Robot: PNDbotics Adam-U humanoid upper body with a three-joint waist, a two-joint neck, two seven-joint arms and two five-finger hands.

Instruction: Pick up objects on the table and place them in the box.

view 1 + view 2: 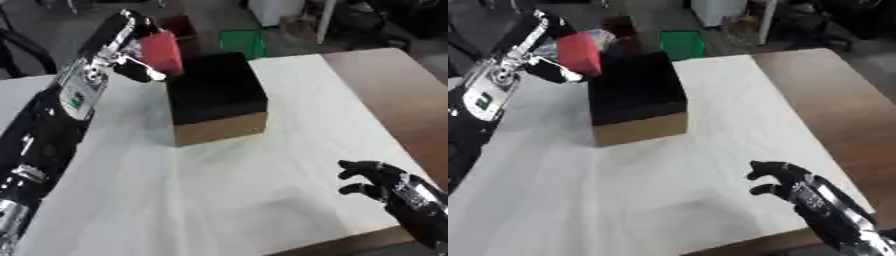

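My left hand [131,52] is raised at the far left of the table, shut on a red block-shaped object [163,52]. The object hangs just above the far left edge of the box [219,95], a dark-lined open box with tan cardboard sides standing on the white table [219,190]. Low at the right, above the table's front edge, hovers my right hand [372,179] with its fingers curled and nothing in it.
A green bin [242,43] stands on the floor beyond the table's far edge. A bare brown strip [407,100] runs along the table's right side. A dark red thing [619,26] shows behind the box.
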